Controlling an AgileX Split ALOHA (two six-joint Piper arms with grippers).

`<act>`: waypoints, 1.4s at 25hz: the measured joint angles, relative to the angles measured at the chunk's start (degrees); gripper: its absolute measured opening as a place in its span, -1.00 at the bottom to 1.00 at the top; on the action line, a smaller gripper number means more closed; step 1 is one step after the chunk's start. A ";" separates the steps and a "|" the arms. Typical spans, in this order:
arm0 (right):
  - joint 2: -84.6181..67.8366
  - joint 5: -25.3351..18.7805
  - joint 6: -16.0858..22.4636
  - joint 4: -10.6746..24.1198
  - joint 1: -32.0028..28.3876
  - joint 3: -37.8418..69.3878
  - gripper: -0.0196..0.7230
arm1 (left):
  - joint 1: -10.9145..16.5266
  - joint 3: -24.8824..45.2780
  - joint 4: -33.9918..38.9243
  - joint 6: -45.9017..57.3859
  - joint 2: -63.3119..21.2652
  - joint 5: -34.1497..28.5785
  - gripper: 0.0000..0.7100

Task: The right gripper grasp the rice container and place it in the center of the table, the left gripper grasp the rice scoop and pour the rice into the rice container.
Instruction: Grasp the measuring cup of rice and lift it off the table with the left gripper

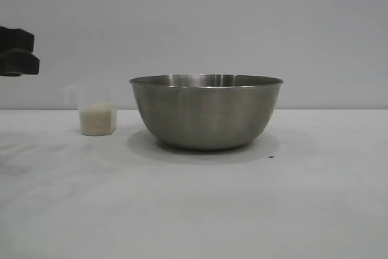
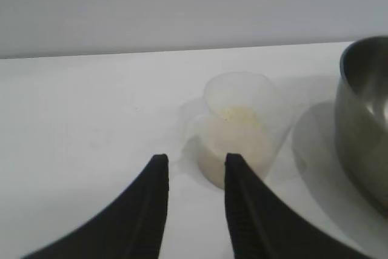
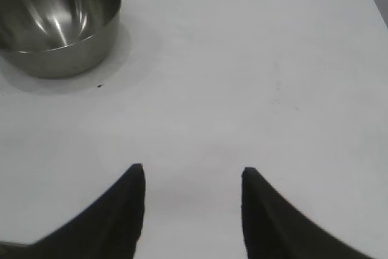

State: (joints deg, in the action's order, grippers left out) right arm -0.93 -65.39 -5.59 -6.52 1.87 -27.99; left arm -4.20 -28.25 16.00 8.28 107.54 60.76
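— Tool on the left arm first: where does it sit?

— Left tool [image 2: 194, 165] hangs low over the white worktop [image 1: 194, 210], just short of the rice scoop [image 2: 239, 128]. Its two black tapered fingers [image 2: 151, 210] stand apart with bare worktop between them; nothing is clamped. The scoop's near wall lies just beyond the tips, closer to one finger than the other, and I cannot tell whether that fingertip touches it. From outside, only a black block of that arm [image 1: 17, 51] shows at the left edge, above and to the left of the scoop.

— And the scoop itself?

— Upright on the worktop, a small clear plastic measuring cup, with rice [image 1: 97, 119] filling roughly its lower half (a whitish mass, grains too fine to pick out singly). It stands near the rice container [image 1: 206, 112], on that bowl's left side in the outside view, the two clearly apart.

— The bowl?

— Large round brushed-steel bowl, thin rim, sitting about mid-worktop. The right wrist camera looks into it; I see only bare shining metal inside.

— Right tool?

— Right tool [image 3: 193, 177] hovers over open worktop, well away from the bowl, fingers spread, gripping nothing.

— Any brand, label or writing?

— None I can read. If the cup carries measuring marks, they are too faint to make out. One small dark speck [image 1: 271, 156] lies on the worktop by the bowl's base.
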 joint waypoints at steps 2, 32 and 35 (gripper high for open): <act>0.00 0.00 0.00 0.00 0.00 0.00 -0.10 | 0.00 0.00 -0.23 0.00 0.00 -0.76 0.00; 0.00 0.00 0.10 0.00 0.00 0.00 -0.10 | 0.00 -14.45 -2.87 -2.41 13.65 -3.62 0.07; 0.00 0.00 0.10 0.00 0.00 0.00 -0.10 | 0.00 -15.98 -2.87 -2.41 14.87 -3.76 0.07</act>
State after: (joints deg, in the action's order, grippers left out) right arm -0.93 -65.39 -5.48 -6.52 1.87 -27.99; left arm -4.20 -44.23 13.13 5.87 122.41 57.00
